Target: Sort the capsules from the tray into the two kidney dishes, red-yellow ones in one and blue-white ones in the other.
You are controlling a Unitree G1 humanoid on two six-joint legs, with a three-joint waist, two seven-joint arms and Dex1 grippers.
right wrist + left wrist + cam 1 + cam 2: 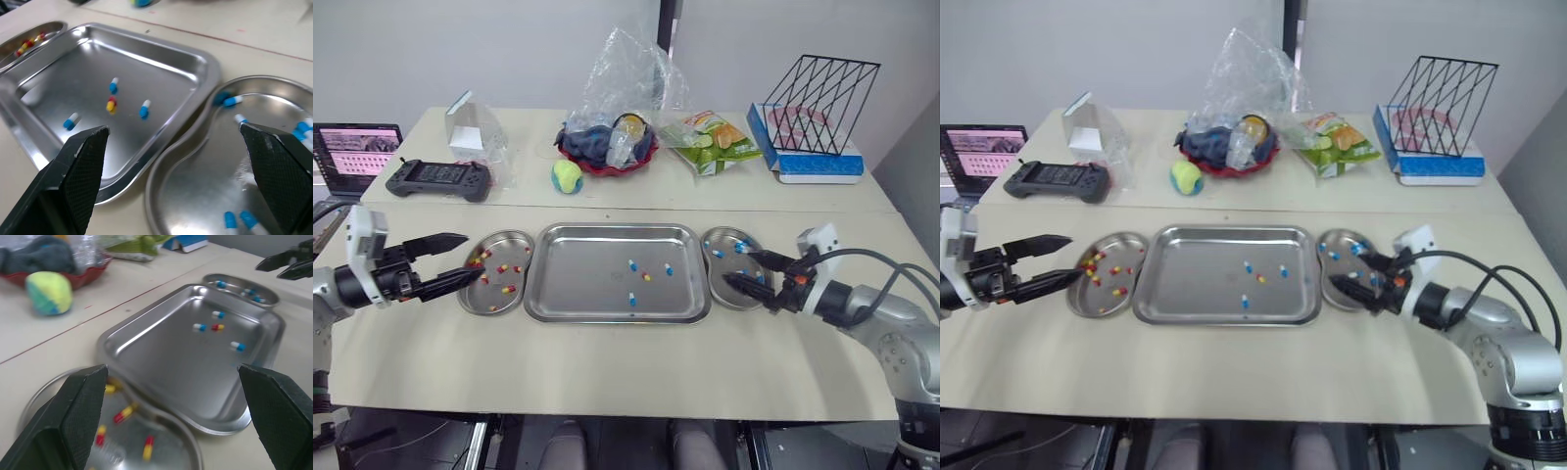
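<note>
The left gripper hangs over the outer end of the left dish, jaws open and holding nothing. That dish holds the red-yellow capsules already sorted. In the tray, four capsules remain right of centre: one red-yellow capsule and three blue-white capsules. The right dish holds blue-white ones, and the right gripper hovers over it, also open and empty.

The likely trouble is the red-yellow capsule. It lies near two blue-white ones, so a wide pinch could catch a neighbour or flick it away across the smooth steel. Small round capsules may also roll or squirt out as the jaws close. Either arm crossing the tray's raised rim too low could knock a dish, since both sit tight against the tray.

The tray's left half is bare, giving the left arm room. The ball and other clutter sit well behind.
</note>
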